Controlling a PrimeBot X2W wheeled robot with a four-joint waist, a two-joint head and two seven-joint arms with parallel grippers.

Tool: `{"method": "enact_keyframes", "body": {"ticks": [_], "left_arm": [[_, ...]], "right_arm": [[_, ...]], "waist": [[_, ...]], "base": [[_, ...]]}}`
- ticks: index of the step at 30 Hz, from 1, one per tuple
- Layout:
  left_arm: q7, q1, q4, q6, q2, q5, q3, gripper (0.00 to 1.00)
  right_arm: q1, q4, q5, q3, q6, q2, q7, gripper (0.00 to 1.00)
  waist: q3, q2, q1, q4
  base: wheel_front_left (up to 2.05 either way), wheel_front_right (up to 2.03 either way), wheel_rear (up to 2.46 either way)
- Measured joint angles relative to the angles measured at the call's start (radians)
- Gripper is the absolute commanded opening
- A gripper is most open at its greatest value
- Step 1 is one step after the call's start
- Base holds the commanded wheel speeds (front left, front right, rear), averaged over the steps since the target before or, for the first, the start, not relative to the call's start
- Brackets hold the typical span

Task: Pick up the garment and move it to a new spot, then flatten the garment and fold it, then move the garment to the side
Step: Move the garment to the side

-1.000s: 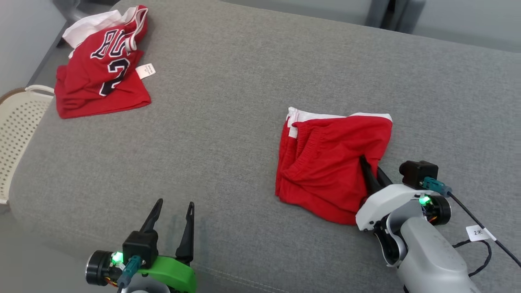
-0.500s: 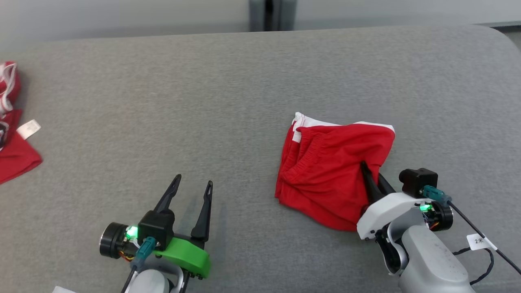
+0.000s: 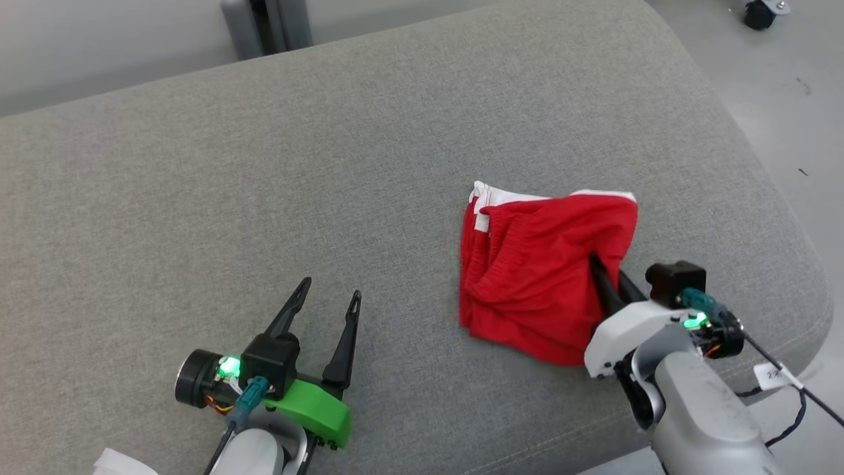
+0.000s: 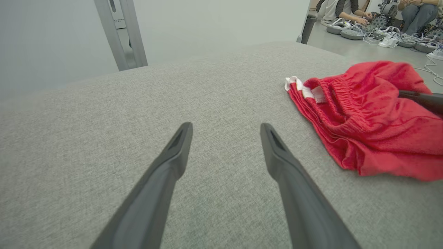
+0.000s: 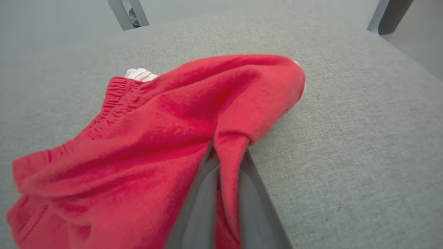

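We see the red garment (image 3: 541, 277) lying crumpled on the grey cushion (image 3: 264, 165), at about four o'clock from the middle of the head view and near the cushion's rounded right end. Its gathered waistband faces nine o'clock, and a white trim (image 3: 491, 196) shows along the twelve o'clock edge. Our right gripper (image 3: 605, 267) comes in from five o'clock with its two dark fingers (image 5: 202, 200) pressed together on a pinch of red cloth at the garment's four o'clock side. In the right wrist view a fold of fabric runs down between them. The cloth humps up toward the grip, while the rest lies on the cushion. Our left gripper (image 3: 331, 287) sits at seven o'clock over bare cushion, its fingers spread apart with nothing between them, pointing toward one o'clock. It is well apart from the garment, which lies at its two o'clock in the left wrist view. Past the cushion at eleven o'clock stands a grey metal post (image 3: 264, 26), and pale floor (image 3: 758, 99) shows at two o'clock.
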Motion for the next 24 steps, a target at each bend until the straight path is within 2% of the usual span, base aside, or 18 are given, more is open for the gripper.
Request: {"method": "enact_keyframes", "body": {"ticks": [3, 6, 18, 24], "left_arm": [[0.000, -0.002, 0.008, -0.006, 0.006, 0.006, 0.001, 1.00], [0.000, -0.003, 0.009, -0.006, 0.010, 0.006, 0.009, 1.00], [0.000, -0.033, -0.007, -0.010, 0.022, 0.013, 0.036, 1.00], [0.000, -0.054, -0.022, -0.010, 0.022, 0.013, 0.044, 1.00]], "right_arm": [[-0.050, 0.037, -0.098, -0.065, 0.000, -0.012, 0.000, 0.00], [-0.098, 0.078, -0.180, -0.108, 0.000, -0.064, 0.000, 0.00], [-0.316, 0.234, -0.386, -0.358, 0.000, -0.280, 0.023, 0.00], [-0.358, 0.242, -0.491, -0.503, 0.000, -0.331, 0.036, 0.00]], "waist": [[0.019, 0.0000, 0.0000, -0.001], [0.031, 0.0000, 0.0000, 0.021], [0.109, 0.0000, 0.0000, 0.183], [0.155, 0.0000, 0.0000, 0.247]], "base": [[0.00, 0.00, 0.00], [0.00, 0.00, 0.00], [0.00, 0.00, 0.00], [0.00, 0.00, 0.00]]}}
